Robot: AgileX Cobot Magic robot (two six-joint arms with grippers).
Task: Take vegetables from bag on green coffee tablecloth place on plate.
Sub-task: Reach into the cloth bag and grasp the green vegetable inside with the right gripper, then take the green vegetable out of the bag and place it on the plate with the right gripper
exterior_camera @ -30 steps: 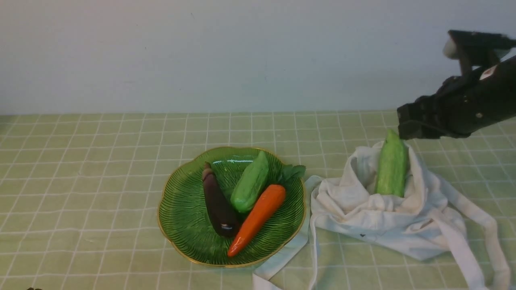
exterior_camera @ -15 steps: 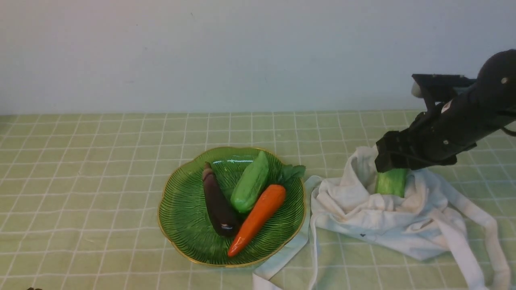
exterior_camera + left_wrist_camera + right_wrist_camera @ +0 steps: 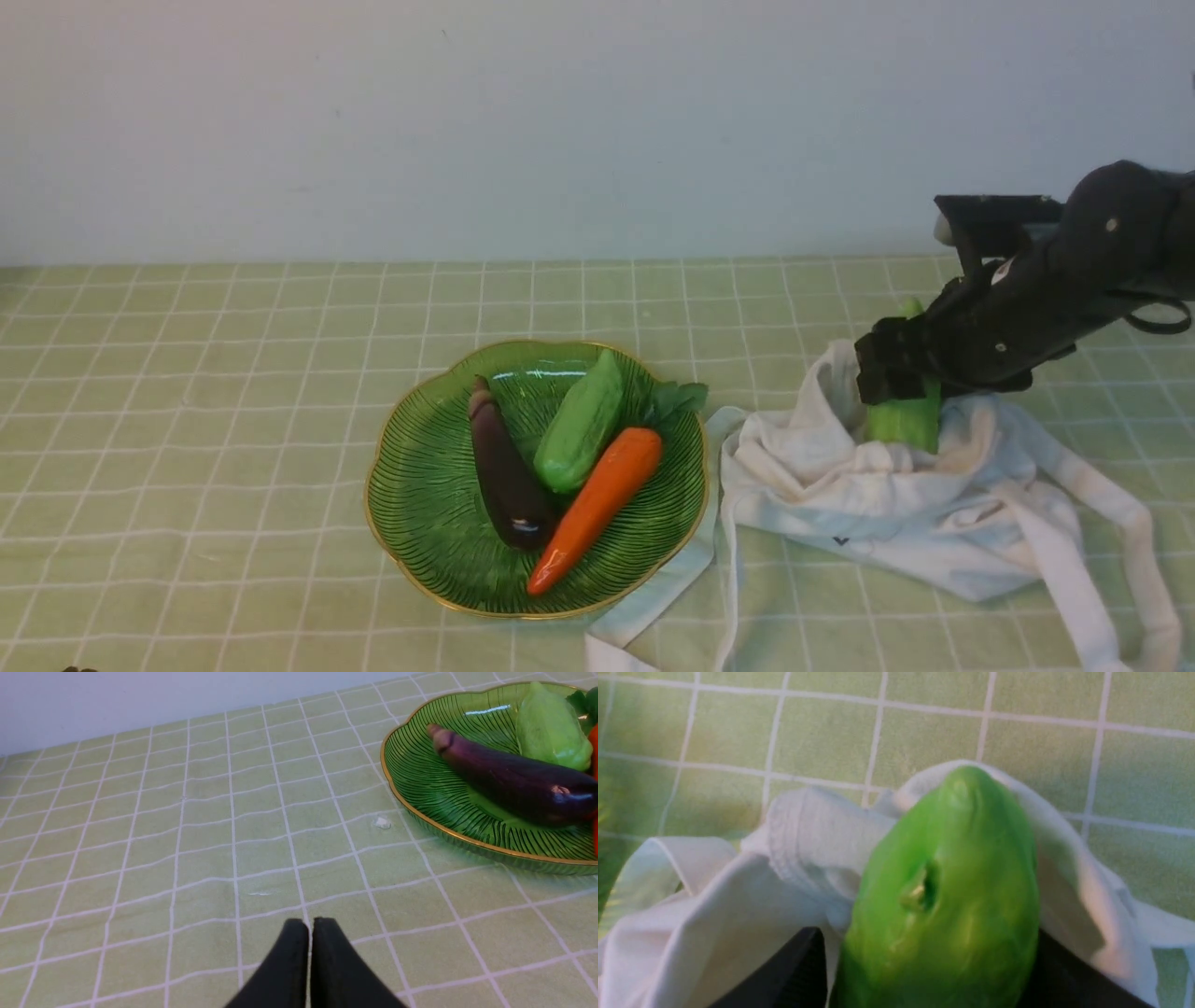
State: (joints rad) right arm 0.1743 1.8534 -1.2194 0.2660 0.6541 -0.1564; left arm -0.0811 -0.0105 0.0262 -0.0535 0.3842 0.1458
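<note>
Your left gripper point(image 3: 310, 926) hovers closed over the green coffee tablecloth point(image 3: 140, 835). Farther out, eggplant point(image 3: 504, 476), gourd point(image 3: 579, 425) and carrot point(image 3: 597, 504) lie on the plate point(image 3: 420, 495). Beyond, your right gripper point(image 3: 930, 959) stands spread around the second gourd point(image 3: 957, 858) in the bag point(image 3: 887, 509).

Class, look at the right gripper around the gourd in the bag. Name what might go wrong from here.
1. A fold of the bag lies against the gourd beside one finger of the right gripper; closing may pinch cloth and drag the bag up.
2. The gourd is glossy and tapered, so it may slip.
3. The plate already holds three vegetables; a fourth may roll off.
</note>
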